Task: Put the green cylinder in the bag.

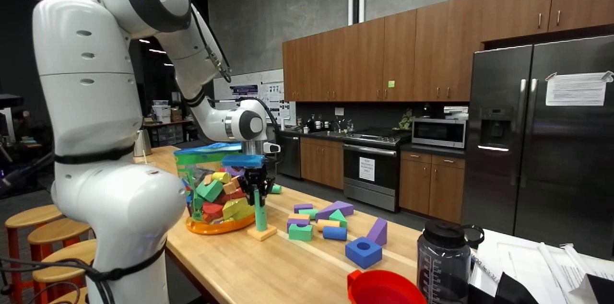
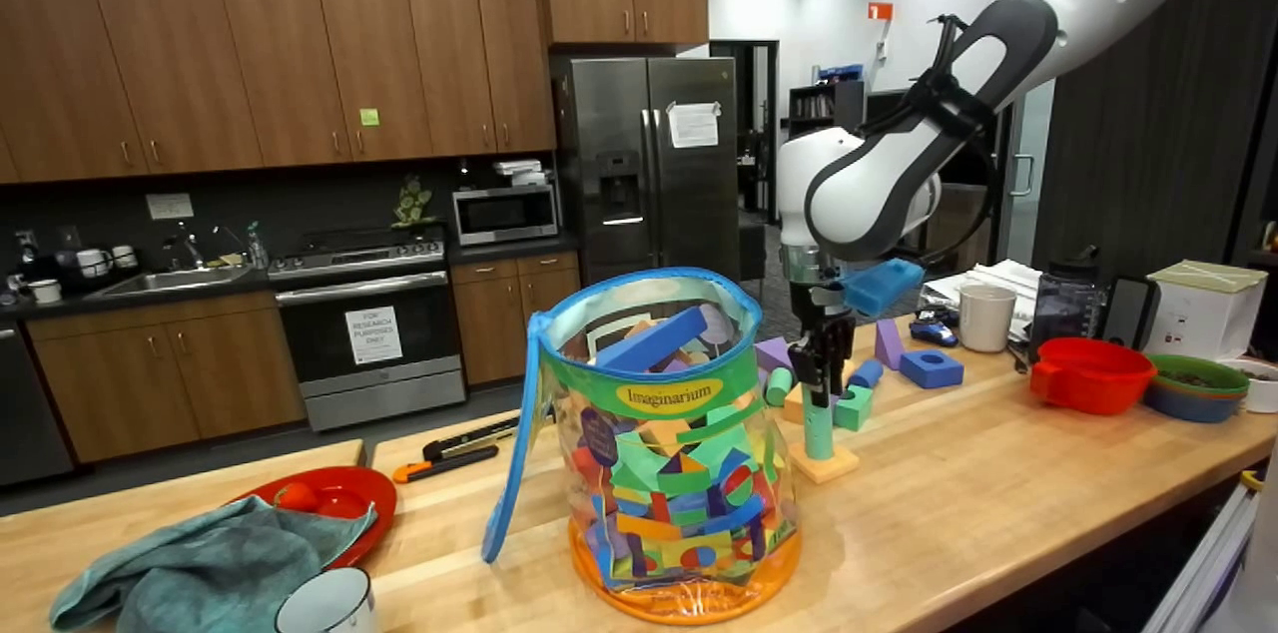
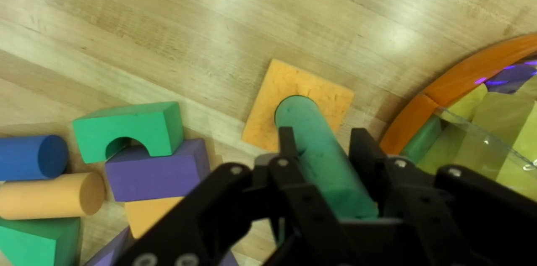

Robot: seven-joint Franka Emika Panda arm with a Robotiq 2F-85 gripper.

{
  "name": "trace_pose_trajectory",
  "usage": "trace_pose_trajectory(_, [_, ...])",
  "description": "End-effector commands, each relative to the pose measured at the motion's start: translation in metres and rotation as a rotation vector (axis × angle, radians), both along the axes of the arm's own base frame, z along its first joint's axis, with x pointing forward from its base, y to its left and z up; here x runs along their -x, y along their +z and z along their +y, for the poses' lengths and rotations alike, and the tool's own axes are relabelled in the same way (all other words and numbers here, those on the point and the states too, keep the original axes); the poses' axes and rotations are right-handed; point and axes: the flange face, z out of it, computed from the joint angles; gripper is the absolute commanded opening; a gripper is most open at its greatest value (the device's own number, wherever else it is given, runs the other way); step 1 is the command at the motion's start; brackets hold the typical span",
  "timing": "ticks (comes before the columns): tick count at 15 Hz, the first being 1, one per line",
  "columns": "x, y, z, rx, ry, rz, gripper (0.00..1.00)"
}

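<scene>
Currently we are watching the green cylinder (image 3: 324, 161) standing upright at the middle of an orange square (image 3: 263, 117), outside the bag (image 2: 669, 397); in an exterior view the bag, holding many blocks (image 2: 649, 341), is standing at nine o'clock from the cylinder, and a red bowl (image 2: 1088, 388) is sitting at three; the gripper (image 3: 324, 135) is pointing down with its jaws flanking the cylinder, though whether they are clamping it we are unable to tell.

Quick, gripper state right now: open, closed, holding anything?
Gripper: jaws on either side of the tall, upright green cylinder; whether they are closed on it and holding it can't be told.
</scene>
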Motion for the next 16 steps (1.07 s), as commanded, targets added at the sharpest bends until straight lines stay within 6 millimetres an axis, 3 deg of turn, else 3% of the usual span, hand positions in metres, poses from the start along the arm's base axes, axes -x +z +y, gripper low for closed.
trace_pose_trajectory(1, [-0.007, 0.001, -0.002, 0.005, 0.004, -0.005, 0.12])
trace_pose_trajectory(6, [-0.011, 0.012, -0.001, 0.033, 0.019, -0.023, 0.12])
trace_pose_trajectory(16, [-0.003, 0.084, 0.015, 0.129, 0.094, -0.067, 0.12])
